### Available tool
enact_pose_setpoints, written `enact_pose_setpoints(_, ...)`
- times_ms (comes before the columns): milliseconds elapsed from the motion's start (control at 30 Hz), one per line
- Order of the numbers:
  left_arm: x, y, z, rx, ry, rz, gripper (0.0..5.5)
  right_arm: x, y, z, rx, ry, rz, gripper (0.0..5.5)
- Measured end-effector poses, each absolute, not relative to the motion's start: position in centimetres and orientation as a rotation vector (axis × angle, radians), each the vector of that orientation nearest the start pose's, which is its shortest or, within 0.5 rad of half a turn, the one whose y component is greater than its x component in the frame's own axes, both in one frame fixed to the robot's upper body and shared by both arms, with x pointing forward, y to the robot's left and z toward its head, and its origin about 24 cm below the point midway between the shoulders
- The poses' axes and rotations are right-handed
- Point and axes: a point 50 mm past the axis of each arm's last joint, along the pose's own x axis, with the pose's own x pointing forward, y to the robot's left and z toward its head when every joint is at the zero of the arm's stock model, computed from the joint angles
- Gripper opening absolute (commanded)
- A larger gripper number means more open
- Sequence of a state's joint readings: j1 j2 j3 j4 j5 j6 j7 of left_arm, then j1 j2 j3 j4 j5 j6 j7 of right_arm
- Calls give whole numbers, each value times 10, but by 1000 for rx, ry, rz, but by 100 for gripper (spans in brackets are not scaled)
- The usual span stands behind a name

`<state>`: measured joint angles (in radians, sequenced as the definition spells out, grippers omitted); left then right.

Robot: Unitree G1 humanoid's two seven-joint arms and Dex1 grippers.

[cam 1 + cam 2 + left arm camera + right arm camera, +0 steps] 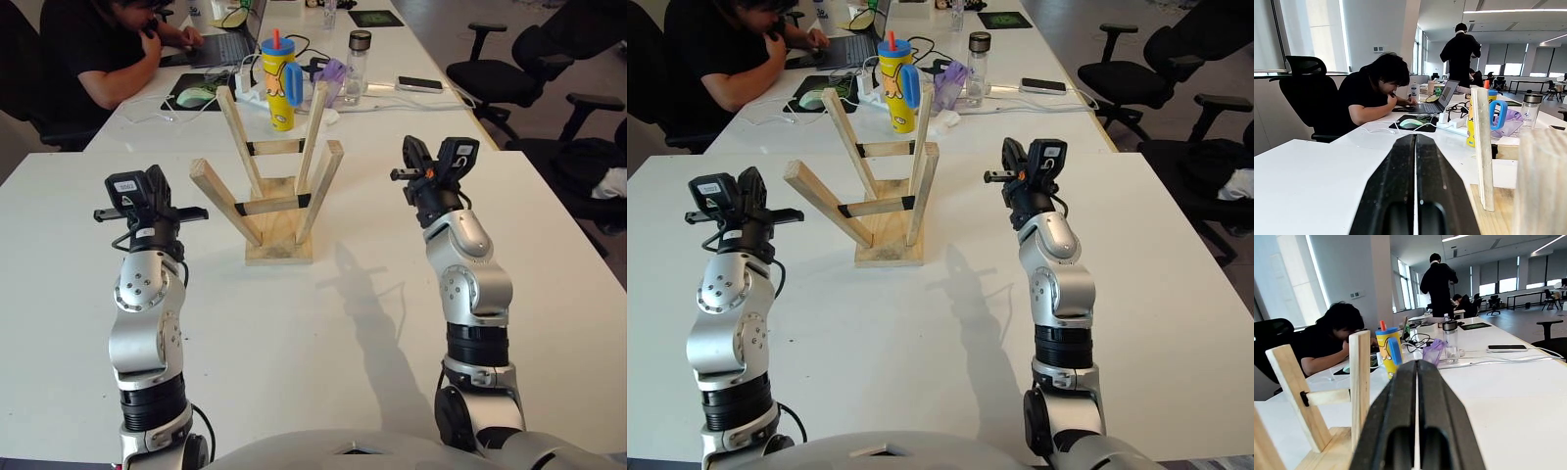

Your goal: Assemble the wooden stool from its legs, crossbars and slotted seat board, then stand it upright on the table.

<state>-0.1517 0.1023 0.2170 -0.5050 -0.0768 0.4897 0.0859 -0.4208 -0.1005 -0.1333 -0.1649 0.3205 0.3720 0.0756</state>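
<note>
So the stool (279, 201) looks put together already. It's just sitting upside down at our 12 o'clock, seat board (279, 252) flat on the surface (323, 352), legs (236, 122) in the air. Left gripper (196, 211) hangs at the stool's 9 o'clock, right gripper (400, 174) at its 3, both empty with fingers pressed together. We reckon only the flip is left: open up, grab the legs, turn it over.

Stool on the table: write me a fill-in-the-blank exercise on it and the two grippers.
1. The wooden stool rests on its seat board, its legs pointing ____.
2. The left gripper is ____ and holds nothing.
3. The right gripper, also empty, is on the stool's ____ side.
Missing words: up; shut; right.
</note>
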Motion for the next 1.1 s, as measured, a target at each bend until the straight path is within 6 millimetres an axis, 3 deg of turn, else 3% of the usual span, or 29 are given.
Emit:
enact_pose_setpoints(67,256,197,150,23,-156,188,4,313,-144,169,204,-226,213,0)
enact_pose_setpoints(167,264,166,140,55,-70,22,4,314,-88,169,124,-152,469,0)
enact_pose_setpoints(267,268,173,125,111,42,62,4,313,-74,169,50,-109,518,0)
enact_pose_setpoints(333,269,168,116,114,107,40,4,306,-67,135,-27,90,558,0)
enact_pose_setpoints(400,269,165,112,94,130,15,4,298,-70,101,-51,251,573,0)
enact_pose_setpoints(467,268,170,111,79,134,31,4,299,-88,88,-78,317,523,0)
enact_pose_setpoints(600,263,196,119,79,77,181,4,311,-141,92,-115,312,300,0)
enact_pose_setpoints(700,259,207,133,80,-16,274,4,316,-152,99,-50,257,210,0)
enact_pose_setpoints(767,255,212,145,91,-98,317,4,321,-157,116,6,152,152,0)
enact_pose_setpoints(833,261,197,151,100,-134,223,4,327,-141,139,61,15,220,0)
enact_pose_setpoints(900,271,163,146,67,-97,44,4,326,-88,162,47,-77,488,0)
enact_pose_setpoints(933,272,164,140,63,-62,62,4,326,-79,161,19,-63,521,0)
enact_pose_setpoints(1033,274,167,122,70,48,71,4,318,-67,134,-82,93,595,0)
enact_pose_setpoints(1100,275,164,114,62,97,46,4,305,-66,102,-127,248,669,0)
